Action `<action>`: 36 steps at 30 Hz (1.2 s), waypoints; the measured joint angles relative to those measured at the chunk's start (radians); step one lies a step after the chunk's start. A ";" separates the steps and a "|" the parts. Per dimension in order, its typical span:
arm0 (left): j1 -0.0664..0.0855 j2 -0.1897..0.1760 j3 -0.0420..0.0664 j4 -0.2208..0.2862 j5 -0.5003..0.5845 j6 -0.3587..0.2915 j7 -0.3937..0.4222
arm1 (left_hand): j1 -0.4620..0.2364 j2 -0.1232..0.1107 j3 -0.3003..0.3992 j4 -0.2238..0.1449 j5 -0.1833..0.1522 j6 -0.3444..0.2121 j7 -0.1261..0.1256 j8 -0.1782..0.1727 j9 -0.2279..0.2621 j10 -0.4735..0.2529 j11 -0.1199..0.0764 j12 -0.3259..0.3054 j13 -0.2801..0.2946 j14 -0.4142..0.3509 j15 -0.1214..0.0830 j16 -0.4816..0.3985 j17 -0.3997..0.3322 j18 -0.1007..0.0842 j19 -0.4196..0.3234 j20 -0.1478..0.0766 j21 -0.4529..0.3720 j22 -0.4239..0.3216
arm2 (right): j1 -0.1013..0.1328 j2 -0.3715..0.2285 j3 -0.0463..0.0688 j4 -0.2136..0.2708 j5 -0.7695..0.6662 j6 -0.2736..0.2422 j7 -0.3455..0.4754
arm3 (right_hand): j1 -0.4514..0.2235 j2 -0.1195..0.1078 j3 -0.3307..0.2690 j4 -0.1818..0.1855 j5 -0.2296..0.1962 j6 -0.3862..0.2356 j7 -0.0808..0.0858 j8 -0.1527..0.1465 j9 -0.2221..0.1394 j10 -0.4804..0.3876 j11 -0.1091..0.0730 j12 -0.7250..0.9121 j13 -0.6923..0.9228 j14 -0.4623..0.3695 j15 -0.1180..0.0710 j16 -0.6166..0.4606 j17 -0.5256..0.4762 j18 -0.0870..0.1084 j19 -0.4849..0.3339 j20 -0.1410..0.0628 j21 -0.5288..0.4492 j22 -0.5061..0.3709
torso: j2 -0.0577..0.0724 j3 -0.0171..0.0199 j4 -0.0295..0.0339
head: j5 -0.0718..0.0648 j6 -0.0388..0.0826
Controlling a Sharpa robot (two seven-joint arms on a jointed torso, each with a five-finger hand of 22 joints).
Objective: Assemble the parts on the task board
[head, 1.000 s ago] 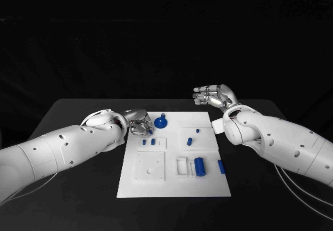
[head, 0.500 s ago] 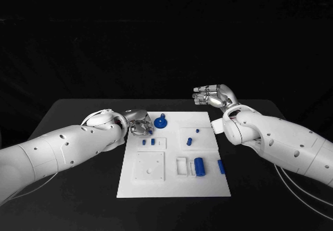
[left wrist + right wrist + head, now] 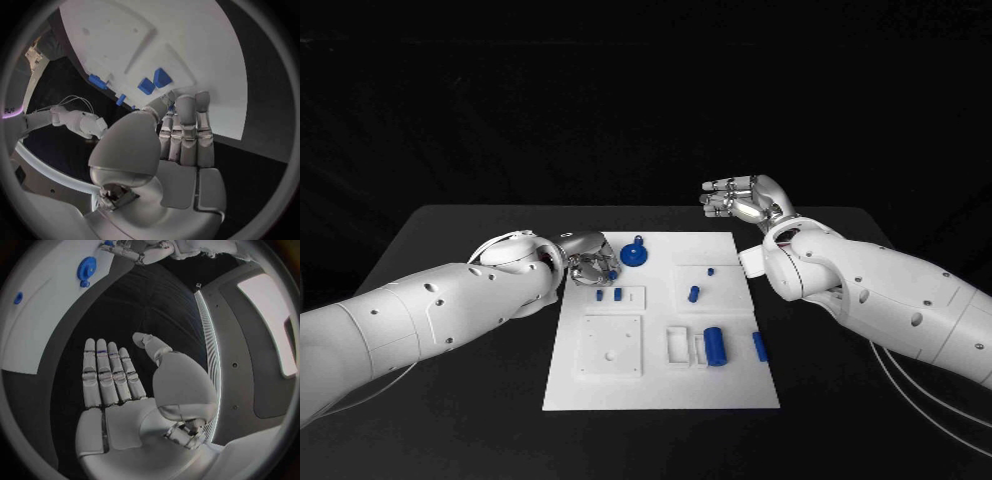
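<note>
Left hand: brushed-silver, segmented fingers, hovering over the far-left corner of the task board. Fingers are curled and side by side, tips close above the plate; they hold nothing.

Task board is a flat, matte white rectangular plate in the middle of the black table, with shallow moulded recesses and raised square frames.

Parts, all glossy blue plastic: a round gear-like disc with a small knob just beside the left hand; two short pegs in a small frame nearer the robot; a slim peg and a tiny stud mid-board; a stout cylinder and a narrow bar toward the right edge.

Right hand: raised beyond the board's far-right corner, well apart from it, palm flat, fingers straight and together, thumb out, holding nothing.
</note>
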 measured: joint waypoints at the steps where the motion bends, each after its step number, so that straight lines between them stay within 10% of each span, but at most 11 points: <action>1: 0.000 0.000 0.000 0.000 0.000 -0.001 0.000 | -0.002 -0.002 0.002 0.002 0.000 -0.004 0.001 0.000 0.000 -0.001 0.001 0.000 0.000 0.000 0.000 0.000 0.000 0.000 0.001 0.001 0.000 0.000 | 0.000 0.000 0.000 0.000 0.000 0.000 0.000 | 0.000 0.000 0.000 0.000 0.000 0.000 0.000 0.000 0.000 0.000 0.000 0.000 0.000 0.000 0.000 0.000 0.000 0.000 0.000 0.000 0.000 0.000 | 0.000 0.0000 0.0000 | 0.000 0.000; 15: -0.001 -0.008 0.000 0.002 -0.002 -0.022 0.000 | 0.001 -0.018 0.013 0.007 0.000 -0.016 -0.004 0.000 0.000 -0.028 0.007 0.000 0.000 0.000 0.000 0.000 -0.004 0.001 0.007 0.007 -0.008 0.000 | 0.000 0.000 0.000 -0.003 -0.001 0.003 -0.001 | 0.000 0.000 -0.001 -0.007 0.000 -0.004 0.000 0.000 0.000 -0.004 0.004 0.000 0.000 -0.003 0.003 0.000 0.000 0.000 -0.001 0.001 0.000 -0.001 | 0.000 0.0000 -0.0001 | 0.004 0.001; 21: -0.001 -0.017 0.001 -0.007 -0.002 -0.037 -0.001 | 0.011 -0.032 0.008 0.003 0.000 -0.113 -0.013 -0.006 -0.003 -0.083 0.023 0.000 0.000 -0.006 0.013 0.000 -0.009 0.016 0.006 0.017 -0.015 0.000 | 0.000 -0.001 0.000 -0.019 -0.028 0.045 -0.023 | 0.007 -0.002 -0.040 -0.028 -0.016 0.013 0.000 0.000 -0.001 -0.016 0.009 0.000 0.000 -0.007 0.007 0.000 0.000 0.000 -0.007 0.006 0.005 -0.001 | 0.000 0.0000 -0.0008 | 0.005 0.003; 25: -0.001 -0.032 0.006 -0.016 0.001 -0.050 -0.002 | 0.023 -0.034 -0.032 0.004 0.000 -0.141 -0.003 -0.006 -0.004 -0.100 0.029 0.000 0.000 -0.017 0.025 -0.025 -0.021 0.016 0.008 0.026 -0.031 0.000 | 0.000 -0.003 0.000 -0.031 -0.092 0.101 -0.049 | 0.029 0.015 -0.068 -0.043 -0.060 0.073 -0.010 0.000 0.001 0.013 -0.005 0.000 -0.001 0.077 -0.023 0.020 0.001 0.016 0.068 -0.020 0.039 0.006 | 0.000 0.0000 -0.0013 | 0.006 0.005; 29: 0.002 -0.053 0.017 -0.021 0.019 -0.076 0.000 | 0.034 -0.023 -0.012 -0.003 0.005 -0.025 0.047 0.003 0.000 -0.018 0.006 0.007 0.000 -0.037 0.014 -0.070 -0.041 0.016 0.000 0.022 -0.033 0.000 | 0.001 -0.005 0.000 -0.047 -0.187 0.165 -0.071 | 0.051 0.026 -0.085 -0.060 -0.094 0.117 -0.022 0.000 0.002 0.077 -0.030 0.000 -0.001 0.198 -0.073 0.059 0.012 0.025 0.176 -0.069 0.094 0.023 | -0.001 0.0006 -0.0001 | -0.001 0.009; 36: 0.035 -0.095 0.023 -0.020 0.135 -0.129 0.012 | 0.041 -0.017 -0.011 -0.014 0.008 0.057 0.057 0.002 0.001 0.061 -0.013 0.012 0.000 -0.100 0.003 -0.234 -0.102 -0.002 -0.094 0.006 -0.085 0.000 | 0.022 -0.010 0.000 -0.082 -0.377 0.259 -0.100 | 0.066 0.037 -0.131 -0.081 -0.094 0.175 -0.046 0.004 0.004 0.164 -0.071 -0.012 -0.001 0.363 -0.151 0.173 0.092 0.031 0.363 -0.158 0.230 0.090 | -0.002 0.0006 0.0019 | -0.010 0.012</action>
